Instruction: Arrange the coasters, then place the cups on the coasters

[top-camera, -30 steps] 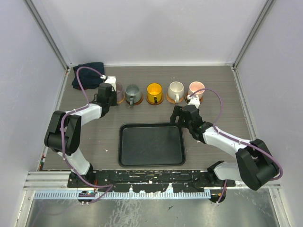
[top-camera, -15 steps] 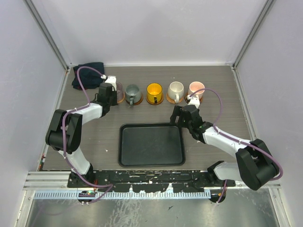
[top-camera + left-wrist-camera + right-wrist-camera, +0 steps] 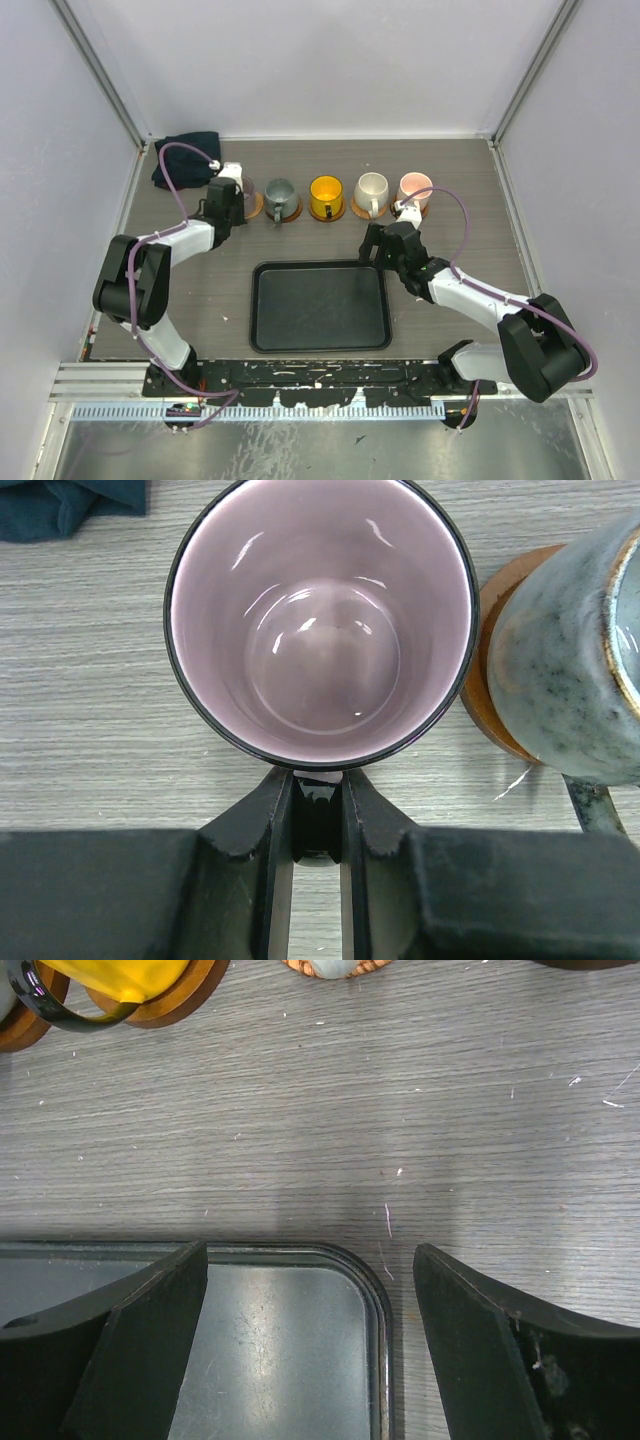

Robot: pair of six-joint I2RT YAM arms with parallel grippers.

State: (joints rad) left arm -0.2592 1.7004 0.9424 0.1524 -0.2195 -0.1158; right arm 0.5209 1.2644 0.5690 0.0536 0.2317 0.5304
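Note:
My left gripper (image 3: 318, 810) is shut on the dark handle of the mauve cup (image 3: 320, 620), which stands upright at the left end of the row (image 3: 248, 188). A brown coaster's edge (image 3: 256, 208) shows beside it; in the left wrist view the cup hides that coaster. To the right, the grey-green cup (image 3: 279, 192), yellow-orange cup (image 3: 326, 190), cream cup (image 3: 372, 187) and pink cup (image 3: 415, 186) each sit on a coaster. The grey-green cup (image 3: 575, 670) and its coaster (image 3: 490, 680) lie close to the mauve cup. My right gripper (image 3: 378, 243) hangs open and empty over the tray's far right corner (image 3: 310, 1340).
The black rectangular tray (image 3: 320, 340) lies in the middle near the arm bases, its corner (image 3: 280, 1360) under the right jaws. A dark blue cloth (image 3: 185, 160) is bunched at the far left corner. White walls enclose the table on three sides.
The left arm has shifted very slightly with the mauve cup still gripped. The right arm has not moved.

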